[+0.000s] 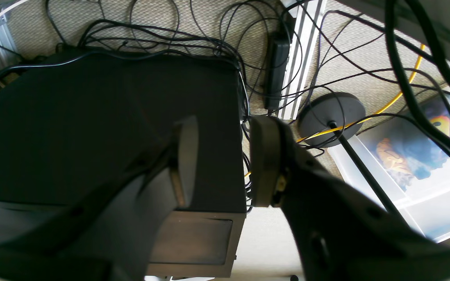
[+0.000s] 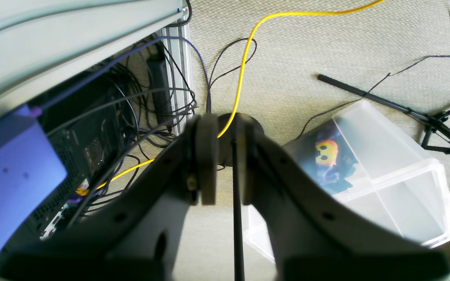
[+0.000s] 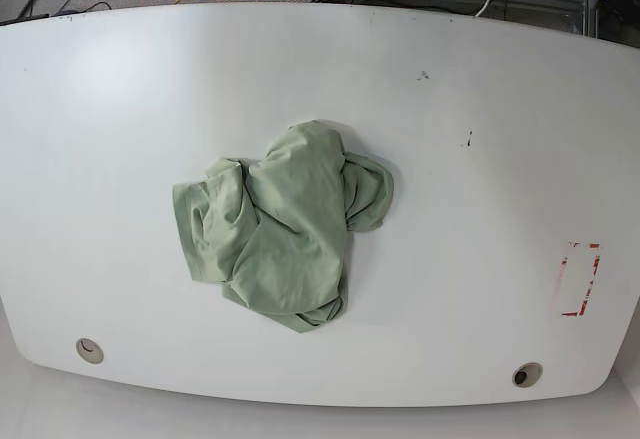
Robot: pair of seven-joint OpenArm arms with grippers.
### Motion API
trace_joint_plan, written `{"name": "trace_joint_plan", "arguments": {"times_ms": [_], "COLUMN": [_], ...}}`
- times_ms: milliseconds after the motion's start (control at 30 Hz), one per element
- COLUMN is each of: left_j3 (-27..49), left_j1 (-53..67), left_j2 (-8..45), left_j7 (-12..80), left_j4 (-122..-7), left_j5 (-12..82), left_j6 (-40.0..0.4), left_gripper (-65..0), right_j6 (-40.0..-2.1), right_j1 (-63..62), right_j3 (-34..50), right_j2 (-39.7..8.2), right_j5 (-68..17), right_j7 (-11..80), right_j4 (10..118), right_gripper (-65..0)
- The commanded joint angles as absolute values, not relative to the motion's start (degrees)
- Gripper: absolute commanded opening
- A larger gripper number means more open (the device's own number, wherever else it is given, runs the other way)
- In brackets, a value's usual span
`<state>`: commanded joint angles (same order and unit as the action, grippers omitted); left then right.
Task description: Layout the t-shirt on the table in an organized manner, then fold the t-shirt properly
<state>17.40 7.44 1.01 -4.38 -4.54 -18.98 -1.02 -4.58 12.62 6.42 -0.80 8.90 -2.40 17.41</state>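
The t-shirt (image 3: 285, 227), pale sage green, lies crumpled in a heap near the middle of the white table (image 3: 480, 159); its sleeves and neck cannot be made out. Only the ends of both arms show at the top edge of the base view. Both wrist views look down at the floor off the table. My left gripper (image 1: 224, 160) is open with a wide gap and holds nothing. My right gripper (image 2: 225, 164) has its fingers only a narrow gap apart, with nothing between them; the thin black rod seen there is on the floor behind.
The table has two grommet holes (image 3: 89, 350) (image 3: 526, 374) near its front edge and a red marking (image 3: 578, 279) at the right. Below the grippers are a black computer case (image 1: 104, 125), tangled cables (image 1: 209, 43), a round stand base (image 1: 331, 113) and a clear plastic bin (image 2: 385, 171).
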Motion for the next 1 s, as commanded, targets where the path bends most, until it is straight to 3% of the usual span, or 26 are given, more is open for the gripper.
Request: {"name": "trace_joint_plan", "arguments": {"times_ms": [333, 600, 1000], "left_j3": [17.7, 17.2, 17.3], "left_j1": [9.6, 13.3, 18.0], "left_j2": [1.1, 0.2, -0.6], "left_j7": [-4.7, -5.1, -4.7], "left_j4": [-6.7, -13.9, -21.6], "left_j5": [-18.6, -18.6, -18.9], "left_j6": [-1.8, -5.2, -6.0], "left_gripper": [-45.5, -46.0, -46.1], "right_j6": [-4.7, -4.7, -4.8], "right_j1": [13.5, 14.6, 15.6], "right_j3": [6.4, 6.4, 6.2], "right_j2": [-0.8, -0.8, -0.9], "right_j5": [9.0, 8.8, 9.0], "right_j7": [-2.2, -2.5, -2.7], "right_j4": [17.7, 17.7, 17.7], "right_gripper": [-56.7, -57.0, -57.2]}}
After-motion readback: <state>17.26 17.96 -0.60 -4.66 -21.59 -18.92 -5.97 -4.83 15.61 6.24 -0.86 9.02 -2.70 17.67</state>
